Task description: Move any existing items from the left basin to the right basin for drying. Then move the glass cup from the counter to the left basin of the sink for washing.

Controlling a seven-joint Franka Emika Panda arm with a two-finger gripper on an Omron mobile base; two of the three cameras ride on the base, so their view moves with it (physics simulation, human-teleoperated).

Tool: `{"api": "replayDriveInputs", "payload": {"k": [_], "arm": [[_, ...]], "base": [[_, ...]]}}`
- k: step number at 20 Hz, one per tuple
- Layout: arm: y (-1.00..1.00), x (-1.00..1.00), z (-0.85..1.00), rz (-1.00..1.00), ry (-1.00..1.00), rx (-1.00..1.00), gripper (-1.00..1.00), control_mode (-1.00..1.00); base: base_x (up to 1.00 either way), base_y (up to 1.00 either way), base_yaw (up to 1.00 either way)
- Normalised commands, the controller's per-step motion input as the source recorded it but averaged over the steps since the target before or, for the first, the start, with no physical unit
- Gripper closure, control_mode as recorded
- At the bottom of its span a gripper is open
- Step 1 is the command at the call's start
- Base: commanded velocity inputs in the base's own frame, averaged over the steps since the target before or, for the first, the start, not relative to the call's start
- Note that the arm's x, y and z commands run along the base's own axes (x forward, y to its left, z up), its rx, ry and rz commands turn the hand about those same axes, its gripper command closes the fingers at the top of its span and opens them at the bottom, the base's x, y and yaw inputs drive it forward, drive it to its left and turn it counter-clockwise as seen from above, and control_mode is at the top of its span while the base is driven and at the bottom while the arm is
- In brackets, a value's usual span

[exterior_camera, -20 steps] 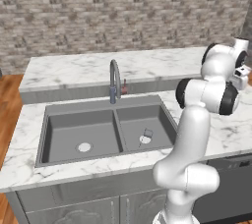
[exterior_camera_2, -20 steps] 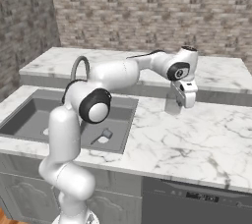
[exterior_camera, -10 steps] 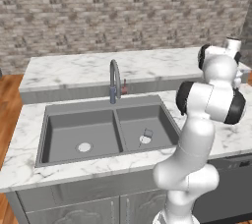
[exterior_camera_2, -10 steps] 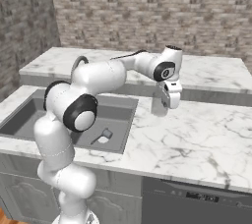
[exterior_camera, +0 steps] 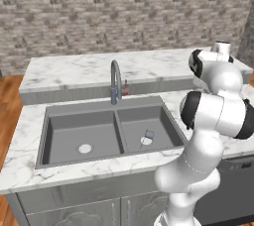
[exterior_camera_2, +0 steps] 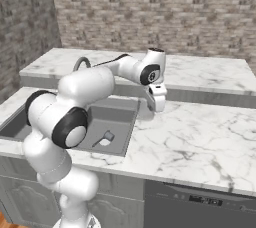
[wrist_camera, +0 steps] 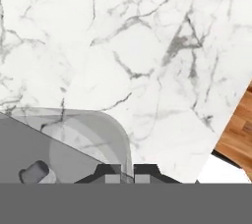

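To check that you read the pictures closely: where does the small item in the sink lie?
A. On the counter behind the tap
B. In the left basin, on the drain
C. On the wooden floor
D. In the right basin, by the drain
D: the small item lies in the right basin, beside its drain; the left basin holds none.

Count — one clear glass cup (exterior_camera_2: 146, 108); one small grey item in right basin (exterior_camera: 148, 134); one curved grey metal faucet (exterior_camera: 115, 80); two basins.
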Motion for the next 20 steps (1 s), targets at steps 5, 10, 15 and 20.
{"api": "replayDriveInputs", "payload": {"k": [5,10,15,20], "arm": [[0.55,-0.14,0.00,0.06,0.04,0.00,1.00,-1.00],[0.52,-0.10,0.00,0.06,0.05,0.00,1.00,-1.00],[0.48,-0.07,0.01,0.07,0.05,0.00,1.00,-1.00],[0.46,-0.11,0.00,0.07,0.04,0.00,1.00,-1.00]], "base": [[0.00,0.00,0.00],[0.00,0.00,0.00],[0.00,0.00,0.00],[0.00,0.00,0.00]]}}
